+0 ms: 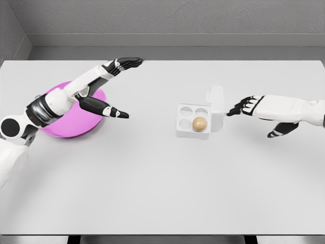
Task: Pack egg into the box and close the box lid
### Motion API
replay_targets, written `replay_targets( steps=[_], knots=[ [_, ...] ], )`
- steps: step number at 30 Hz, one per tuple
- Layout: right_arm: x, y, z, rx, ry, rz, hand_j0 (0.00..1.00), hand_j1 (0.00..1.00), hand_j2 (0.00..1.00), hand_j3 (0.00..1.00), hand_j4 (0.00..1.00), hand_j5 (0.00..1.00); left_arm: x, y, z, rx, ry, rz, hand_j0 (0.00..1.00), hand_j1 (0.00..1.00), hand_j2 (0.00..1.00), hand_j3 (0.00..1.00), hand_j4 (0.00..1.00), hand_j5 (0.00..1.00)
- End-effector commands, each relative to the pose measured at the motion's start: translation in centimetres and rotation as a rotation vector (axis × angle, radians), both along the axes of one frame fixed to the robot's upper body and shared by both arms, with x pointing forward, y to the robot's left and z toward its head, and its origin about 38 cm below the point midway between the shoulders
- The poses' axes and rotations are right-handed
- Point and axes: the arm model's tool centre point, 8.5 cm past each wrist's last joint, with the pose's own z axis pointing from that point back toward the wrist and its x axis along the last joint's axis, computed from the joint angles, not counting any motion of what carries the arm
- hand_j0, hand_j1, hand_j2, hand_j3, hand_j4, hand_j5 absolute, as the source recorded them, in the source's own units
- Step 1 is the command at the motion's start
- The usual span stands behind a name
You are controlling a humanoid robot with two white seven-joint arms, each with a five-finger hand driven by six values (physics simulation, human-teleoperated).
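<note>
On the counter (162, 193), the white box (195, 122) holds one egg (199, 123); three cups are bare, its lid upright. The left hand (114, 86) and right hand (254, 108) are spread, holding nothing; the left arm hides part of a pink plate (63, 127).

Counts: 1 egg (199, 123), sitting in the near-right cup of 1 box (193, 122). Box has 4 cups, so 3 empty, 1 filled. 1 lid (217, 101), up, on the box's right side. 1 pink plate (71, 119), far left. 1 table (162, 188). 2 hands: left hand (109, 86) over the plate, right hand (254, 109) right of the lid.
</note>
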Motion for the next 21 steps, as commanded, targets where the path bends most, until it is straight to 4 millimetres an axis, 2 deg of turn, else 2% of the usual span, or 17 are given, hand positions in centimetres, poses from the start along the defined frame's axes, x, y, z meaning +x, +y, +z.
replay_targets(
  steps=[1,4,11,15,16,17,18,21],
  knots=[
    [-0.1,0.4,0.2,0.009,-0.004,0.007,1.0,1.0,1.0,1.0,1.0,1.0,-0.2,1.1,0.2,0.032,0.001,0.008,1.0,1.0,1.0,1.0,1.0,1.0],
    [-0.2,1.3,0.5,0.022,-0.014,0.032,1.0,1.0,1.0,1.0,1.0,1.0,-0.2,1.5,0.1,0.047,0.004,0.012,1.0,1.0,1.0,1.0,1.0,1.0],
    [-0.1,5.7,-0.5,0.065,0.001,0.13,1.0,1.0,1.0,1.0,1.0,1.0,-0.2,1.7,-0.1,0.052,0.009,0.018,1.0,1.0,1.0,1.0,1.0,1.0],
    [0.6,4.5,0.0,0.059,-0.009,0.087,1.0,1.0,1.0,1.0,1.0,1.0,-0.2,2.9,-0.4,0.082,0.018,0.038,1.0,1.0,1.0,1.0,1.0,1.0],
    [1.0,3.5,0.5,0.059,-0.021,0.058,1.0,1.0,1.0,1.0,1.0,1.0,-0.2,2.9,-0.4,0.082,0.019,0.039,1.0,1.0,1.0,1.0,1.0,1.0],
    [1.3,1.1,1.2,0.04,-0.034,-0.002,1.0,1.0,1.0,1.0,1.0,1.0,-0.2,2.9,-0.4,0.082,0.019,0.039,1.0,1.0,1.0,1.0,1.0,1.0],
    [1.5,-0.3,2.0,0.035,-0.049,-0.036,1.0,1.0,1.0,1.0,1.0,1.0,-0.2,3.0,-0.4,0.082,0.02,0.04,1.0,1.0,1.0,1.0,1.0,1.0],
    [1.8,-2.0,2.2,0.033,-0.051,-0.088,1.0,1.0,1.0,1.0,1.0,1.0,-0.3,3.3,-1.1,0.104,0.039,0.042,1.0,1.0,1.0,1.0,1.0,1.0]
  ],
)
